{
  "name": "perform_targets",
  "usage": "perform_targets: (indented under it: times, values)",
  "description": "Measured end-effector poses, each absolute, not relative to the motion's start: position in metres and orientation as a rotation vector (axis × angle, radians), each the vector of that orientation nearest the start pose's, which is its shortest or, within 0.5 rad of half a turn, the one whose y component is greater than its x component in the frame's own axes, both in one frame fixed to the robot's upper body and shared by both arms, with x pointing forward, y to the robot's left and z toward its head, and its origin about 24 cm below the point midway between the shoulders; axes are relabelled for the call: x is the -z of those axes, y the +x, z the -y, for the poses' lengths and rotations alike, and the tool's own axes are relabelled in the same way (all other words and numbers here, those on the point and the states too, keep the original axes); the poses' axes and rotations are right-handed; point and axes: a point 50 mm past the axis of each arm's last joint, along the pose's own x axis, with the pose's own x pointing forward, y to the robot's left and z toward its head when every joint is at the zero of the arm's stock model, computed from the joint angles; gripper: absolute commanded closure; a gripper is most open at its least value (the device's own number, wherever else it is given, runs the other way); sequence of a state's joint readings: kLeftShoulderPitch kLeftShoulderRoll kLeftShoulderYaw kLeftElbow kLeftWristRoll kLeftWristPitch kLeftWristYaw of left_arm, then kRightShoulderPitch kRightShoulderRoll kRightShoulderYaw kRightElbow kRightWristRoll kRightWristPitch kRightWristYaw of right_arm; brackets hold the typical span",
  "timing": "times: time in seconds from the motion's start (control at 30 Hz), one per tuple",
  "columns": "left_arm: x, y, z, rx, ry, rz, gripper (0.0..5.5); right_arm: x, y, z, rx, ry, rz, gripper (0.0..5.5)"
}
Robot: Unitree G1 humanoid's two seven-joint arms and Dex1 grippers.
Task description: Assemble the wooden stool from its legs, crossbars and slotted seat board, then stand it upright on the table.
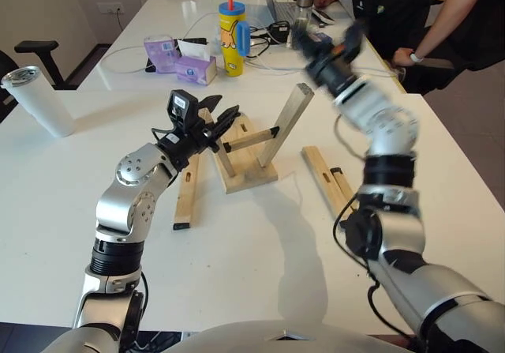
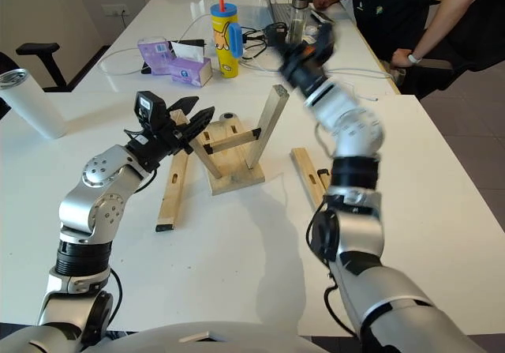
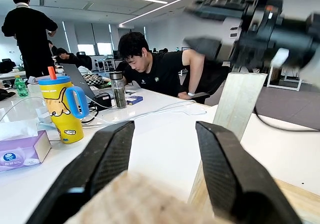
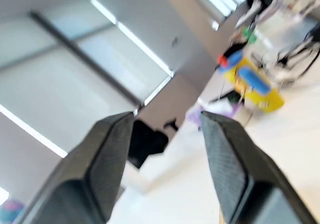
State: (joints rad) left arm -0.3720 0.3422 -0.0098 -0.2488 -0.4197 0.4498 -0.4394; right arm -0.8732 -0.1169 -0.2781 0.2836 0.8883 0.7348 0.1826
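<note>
The half-built stool (image 1: pixel 251 171) sits in the middle of the white table (image 1: pixel 260 250), seat board down and legs poking up. The left claw (image 1: pixel 226 108) is open, with a finger on each side of a short leg's (image 1: pixel 224 160) top. The right claw (image 1: pixel 327 43) is open too, up in the air past the tall slanted leg (image 1: pixel 286 124). One loose wood piece (image 1: pixel 186 199) lies on the stool's left and two more loose pieces (image 1: pixel 330 178) on its right.

Bench (image 1: pixel 260 266): part-built stool (image 1: pixel 248 163) at centre; loose leg (image 1: pixel 186 199) left of it; two pieces (image 1: pixel 330 181) right; tissue boxes (image 1: pixel 196 69) and cup (image 1: pixel 232 39) behind; tumbler (image 1: pixel 38 100) far left.
</note>
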Motion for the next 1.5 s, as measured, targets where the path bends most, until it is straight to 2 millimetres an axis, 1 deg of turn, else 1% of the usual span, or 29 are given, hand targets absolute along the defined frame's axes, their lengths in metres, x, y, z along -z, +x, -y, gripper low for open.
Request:
perform_targets:
  times: [0.1,0.13,0.27,0.33,0.43,0.5,0.53,0.57,0.63,0.67,0.73,0.77,0.8,0.83,0.87,0.9,0.93,0.97,1.0,1.07,1.1,1.33,1.47,1.5]
  values:
    - [-0.163,0.292,-0.149,0.628,0.015,0.132,3.27,-0.209,0.349,0.103,-0.692,0.616,-0.024,3.01]
    - [-0.163,0.292,-0.150,0.620,0.016,0.130,3.27,-0.207,0.345,0.102,-0.697,0.598,-0.020,3.01]
    - [-0.161,0.291,-0.151,0.612,0.017,0.123,3.27,-0.205,0.343,0.100,-0.686,0.579,-0.019,3.01]
    - [-0.161,0.291,-0.151,0.609,0.018,0.124,3.27,-0.207,0.344,0.101,-0.683,0.593,-0.012,3.01]
    - [-0.161,0.291,-0.149,0.612,0.012,0.127,3.27,-0.209,0.347,0.105,-0.676,0.678,0.008,3.01]
    - [-0.161,0.290,-0.144,0.629,0.007,0.132,3.27,-0.216,0.348,0.112,-0.670,0.754,0.072,3.01]
    - [-0.161,0.290,-0.140,0.641,0.003,0.133,3.27,-0.224,0.348,0.113,-0.687,0.802,0.113,3.01]
    - [-0.161,0.290,-0.138,0.647,0.001,0.132,3.27,-0.238,0.348,0.116,-0.704,0.835,0.172,3.01]
    - [-0.161,0.290,-0.137,0.651,0.002,0.131,3.27,-0.284,0.345,0.135,-0.721,0.874,0.360,3.01]
    - [-0.161,0.290,-0.137,0.650,0.002,0.130,3.27,-0.300,0.344,0.144,-0.718,0.890,0.423,3.01]
    - [-0.161,0.290,-0.137,0.650,0.002,0.130,3.27,-0.320,0.346,0.160,-0.678,0.930,0.505,3.01]
    - [-0.161,0.290,-0.137,0.651,0.001,0.130,3.27,-0.324,0.347,0.164,-0.661,0.934,0.515,3.01]
    - [-0.160,0.290,-0.137,0.650,0.000,0.130,3.27,-0.321,0.351,0.164,-0.645,0.919,0.483,3.01]
    - [-0.161,0.290,-0.137,0.651,0.000,0.130,3.27,-0.312,0.355,0.160,-0.635,0.880,0.427,3.01]
    - [-0.161,0.290,-0.136,0.652,-0.001,0.131,3.27,-0.297,0.358,0.149,-0.631,0.801,0.340,3.01]
    - [-0.161,0.290,-0.136,0.654,-0.001,0.135,3.27,-0.272,0.361,0.138,-0.624,0.723,0.224,3.01]
    - [-0.162,0.291,-0.134,0.658,0.000,0.137,3.27,-0.235,0.361,0.123,-0.621,0.640,0.072,3.01]
    - [-0.162,0.291,-0.135,0.654,0.003,0.135,3.27,-0.211,0.355,0.114,-0.630,0.599,0.010,3.01]
    - [-0.160,0.291,-0.136,0.648,0.008,0.128,3.27,-0.209,0.347,0.109,-0.657,0.522,0.019,3.01]
    - [-0.159,0.291,-0.140,0.626,0.010,0.120,3.27,-0.205,0.336,0.104,-0.678,0.472,0.032,3.01]
    - [-0.158,0.291,-0.140,0.621,0.016,0.118,3.27,-0.204,0.334,0.103,-0.680,0.470,0.036,3.01]
    - [-0.158,0.291,-0.140,0.619,0.017,0.115,3.27,-0.208,0.337,0.096,-0.682,0.486,0.040,3.01]
    - [-0.159,0.292,-0.138,0.622,0.006,0.116,3.27,-0.208,0.340,0.096,-0.680,0.500,0.038,3.01]
    - [-0.159,0.292,-0.138,0.624,0.001,0.116,3.04,-0.208,0.341,0.097,-0.676,0.507,0.037,3.01]
